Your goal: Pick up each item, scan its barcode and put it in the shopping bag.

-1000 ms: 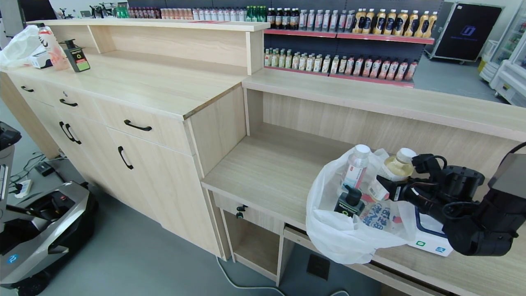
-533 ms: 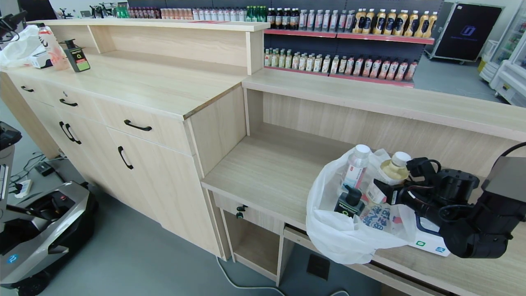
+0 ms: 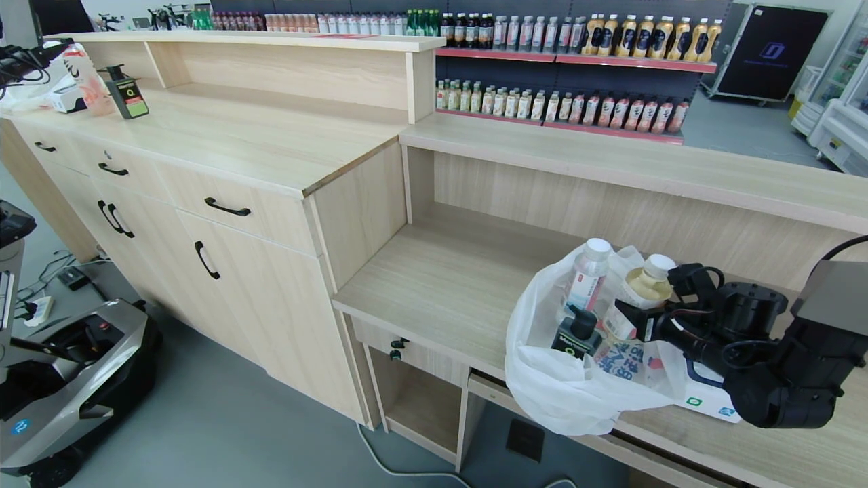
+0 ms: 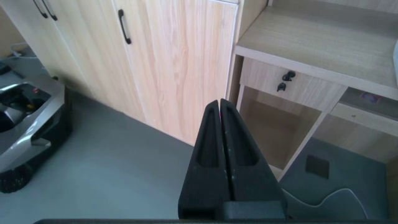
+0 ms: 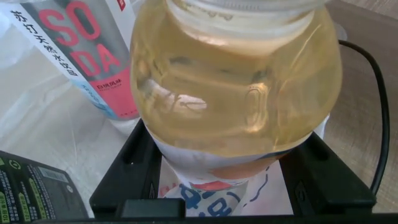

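My right gripper (image 3: 637, 314) is shut on a bottle of pale yellow drink (image 3: 641, 290) with a white cap, held low in the mouth of the white shopping bag (image 3: 569, 393) on the lower counter. In the right wrist view the yellow bottle (image 5: 236, 81) sits between the black fingers (image 5: 137, 174). A clear soda bottle (image 3: 586, 274) with a pink label stands in the bag beside it, also seen as the soda bottle (image 5: 81, 56). A black item with a green label (image 3: 576, 333) lies in the bag too. My left gripper (image 4: 221, 143) is shut and empty, above the grey floor by the cabinets.
A white box (image 3: 708, 401) lies against the bag near the counter's front edge. The lower counter (image 3: 447, 278) has free room left of the bag. On the far upper counter stand a black scanner-like item (image 3: 127, 91), a bottle and another white bag (image 3: 27, 78).
My right gripper has sunk a little and shifted left with the yellow bottle, deeper into the bag's mouth. The bag's other contents have stayed put.
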